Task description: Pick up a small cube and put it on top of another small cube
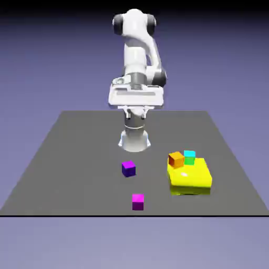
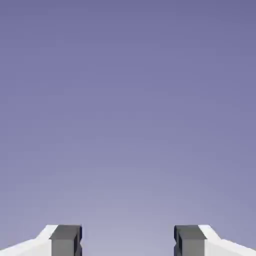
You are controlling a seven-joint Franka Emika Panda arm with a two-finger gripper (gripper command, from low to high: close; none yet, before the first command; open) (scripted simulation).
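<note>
The small dark purple cube (image 1: 128,168) rests on the grey table, a little to the exterior view's left of the middle. A brighter magenta cube (image 1: 137,202) lies nearer the table's front edge. My gripper (image 1: 135,100) hangs high over the table's far part, well away from both cubes. In the hand view the gripper (image 2: 128,241) is open: its two grey fingertips (image 2: 66,240) stand wide apart with only the plain backdrop between them. No cube shows in that view.
A flat yellow block (image 1: 190,178) lies at the exterior view's right, with an orange cube (image 1: 176,159) and a cyan-green cube (image 1: 189,157) on its far side. The robot's base (image 1: 134,139) stands behind the purple cube.
</note>
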